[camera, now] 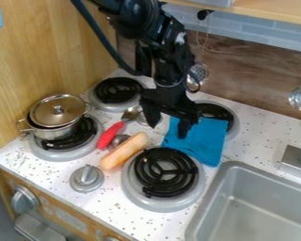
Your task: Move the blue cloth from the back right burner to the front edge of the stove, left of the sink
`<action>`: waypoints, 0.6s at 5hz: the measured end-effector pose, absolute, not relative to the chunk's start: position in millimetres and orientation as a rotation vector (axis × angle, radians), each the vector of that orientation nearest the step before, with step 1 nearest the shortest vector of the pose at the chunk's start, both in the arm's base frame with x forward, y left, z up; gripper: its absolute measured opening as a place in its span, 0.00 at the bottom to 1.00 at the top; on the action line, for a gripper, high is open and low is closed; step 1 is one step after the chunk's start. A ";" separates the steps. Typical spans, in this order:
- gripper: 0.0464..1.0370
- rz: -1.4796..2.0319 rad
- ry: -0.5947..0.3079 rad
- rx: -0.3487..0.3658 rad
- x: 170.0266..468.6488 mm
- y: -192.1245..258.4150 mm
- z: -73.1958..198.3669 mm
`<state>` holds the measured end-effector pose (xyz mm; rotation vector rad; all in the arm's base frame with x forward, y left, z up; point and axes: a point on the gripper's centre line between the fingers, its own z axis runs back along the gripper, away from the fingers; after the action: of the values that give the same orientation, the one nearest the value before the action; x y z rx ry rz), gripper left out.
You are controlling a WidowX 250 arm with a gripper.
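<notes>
Basically, fingers (152,115) wide open nr cloth (206,141).

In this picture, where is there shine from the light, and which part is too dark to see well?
Camera view: soft shine on the pot lid and small glints on the coils of the burner nearest the sink; the black gripper shows little surface detail.

The arm (146,28) is being cut off by the top edge, the sink (241,166) by the right and bottom edges. The far right burner (232,123) is being partly covered by the gripper (169,123) and the blue cloth (200,141), the left burner (60,154) by the pot (57,132). The ladle's (300,98) handle is being clipped at the right.
</notes>
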<state>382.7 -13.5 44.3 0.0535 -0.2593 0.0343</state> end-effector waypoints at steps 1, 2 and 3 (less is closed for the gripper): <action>0.96 0.031 -0.251 0.063 386.8 -12.6 39.4; 0.96 0.044 -0.241 0.083 399.4 -15.1 32.5; 0.96 0.036 -0.236 0.089 411.5 -29.8 26.1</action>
<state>411.5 -29.8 26.1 0.0894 -0.2363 0.0356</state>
